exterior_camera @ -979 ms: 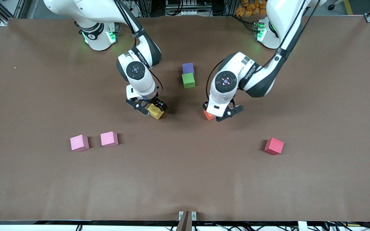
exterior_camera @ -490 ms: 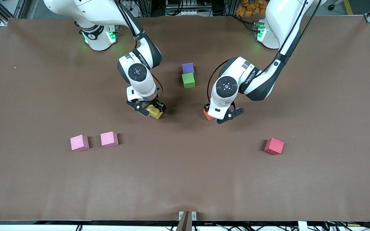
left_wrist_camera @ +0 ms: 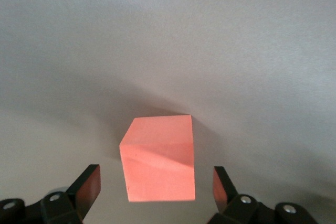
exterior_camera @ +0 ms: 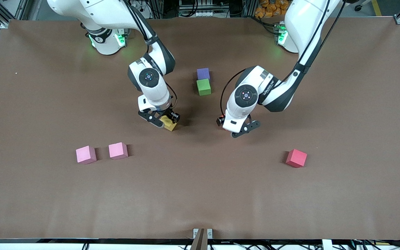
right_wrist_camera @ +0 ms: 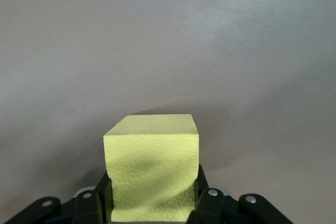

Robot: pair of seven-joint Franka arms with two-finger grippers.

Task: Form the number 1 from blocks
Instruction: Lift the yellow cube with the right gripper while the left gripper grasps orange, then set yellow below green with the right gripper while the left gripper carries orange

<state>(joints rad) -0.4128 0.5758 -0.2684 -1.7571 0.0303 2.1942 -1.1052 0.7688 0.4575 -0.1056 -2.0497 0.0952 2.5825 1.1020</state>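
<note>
Since one second ago the right gripper (exterior_camera: 165, 122) has closed on the yellow block (exterior_camera: 168, 123); its fingers (right_wrist_camera: 202, 195) now press both side faces, and the foam dents a little. The block seems still on the desk, near its middle. This means the pick is probably made and the lift can follow.

Going from the right arm's end of the desk: two light pink blocks (exterior_camera: 85, 154) (exterior_camera: 118, 150) stand side by side, nearer to the front edge than the yellow one. The purple block (exterior_camera: 203, 73) and the green block (exterior_camera: 203, 86) touch each other in a short column at the middle of the desk (likely the start of the stroke of the 1).

Next, the left gripper (exterior_camera: 236, 129) has come lower over the orange block (left_wrist_camera: 157, 158). Its jaws stand wide at both sides of the block and do not touch it, so nothing is grasped yet. A red block (exterior_camera: 296, 158) lies toward the left arm's end, untouched.
</note>
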